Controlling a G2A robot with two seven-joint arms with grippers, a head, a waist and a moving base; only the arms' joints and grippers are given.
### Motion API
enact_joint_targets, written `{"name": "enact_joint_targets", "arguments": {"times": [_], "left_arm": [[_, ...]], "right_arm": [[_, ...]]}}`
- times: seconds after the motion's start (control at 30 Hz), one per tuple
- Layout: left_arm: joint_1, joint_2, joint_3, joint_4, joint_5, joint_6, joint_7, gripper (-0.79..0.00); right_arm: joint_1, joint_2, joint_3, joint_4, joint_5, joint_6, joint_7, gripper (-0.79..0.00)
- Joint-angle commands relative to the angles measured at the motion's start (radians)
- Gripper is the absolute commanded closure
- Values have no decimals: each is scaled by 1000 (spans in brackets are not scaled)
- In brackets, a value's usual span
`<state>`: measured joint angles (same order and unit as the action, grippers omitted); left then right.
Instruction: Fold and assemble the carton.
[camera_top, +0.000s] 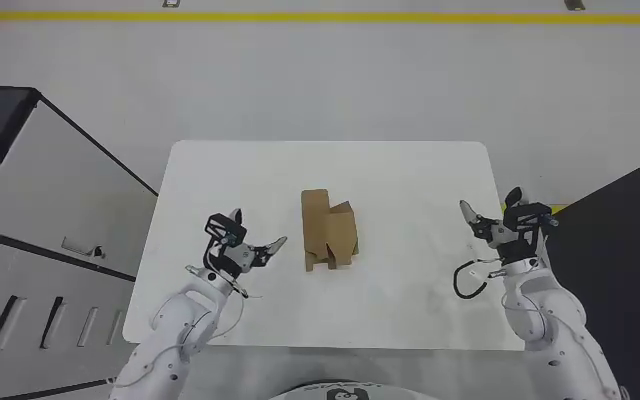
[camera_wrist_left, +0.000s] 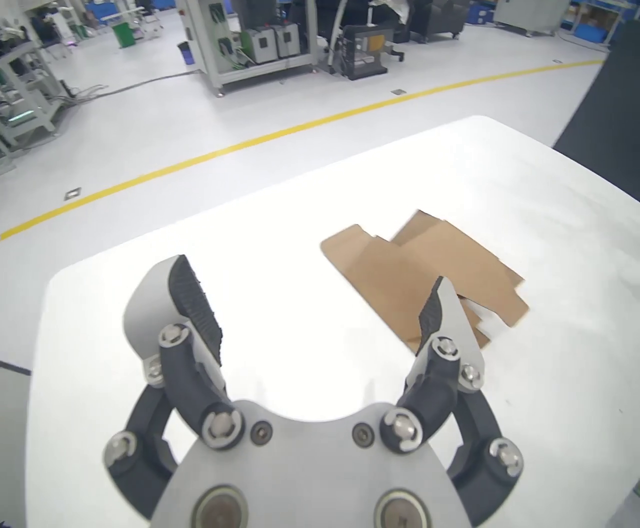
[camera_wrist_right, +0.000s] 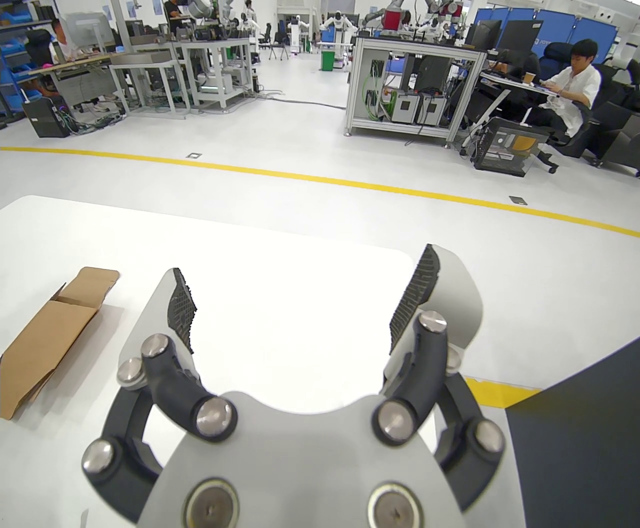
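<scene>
Our left hand (camera_top: 260, 227) hangs released, jaws wide, near the flattened cardboard carton (camera_top: 328, 232), which lies in the middle of the surface (camera_top: 420, 180). Our right hand (camera_top: 490, 203), equally spread and empty, sits well apart by the edge. We judge the carton light, thin and prone to sliding, so we would pinch a loose flap.

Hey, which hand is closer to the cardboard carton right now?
Left. The left hand sits open beside the carton, not touching; the right hand is farther off near the edge of the table.
</scene>
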<state>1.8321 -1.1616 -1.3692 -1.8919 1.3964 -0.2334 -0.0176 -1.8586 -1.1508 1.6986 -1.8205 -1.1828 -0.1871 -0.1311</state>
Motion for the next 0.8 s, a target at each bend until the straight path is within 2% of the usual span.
{"name": "enact_joint_targets", "arguments": {"times": [0.0,0.3,0.47,0.6,0.77], "left_arm": [[1,-2,43,-10,25,-7,-1,-785],[-4,-1,52,-13,65,-10,5,-785],[23,-4,138,-8,141,-31,29,-785],[19,-13,202,22,183,49,48,-785],[16,-15,212,26,189,61,49,-785]], "right_arm": [[-9,-1,2,-1,22,-8,0,-785],[-11,-2,4,-2,31,-11,-1,-785],[-11,-2,4,-2,31,-11,-1,-785],[-11,-2,4,-2,31,-11,-1,-785],[-11,-2,4,-2,31,-11,-1,-785]]}}
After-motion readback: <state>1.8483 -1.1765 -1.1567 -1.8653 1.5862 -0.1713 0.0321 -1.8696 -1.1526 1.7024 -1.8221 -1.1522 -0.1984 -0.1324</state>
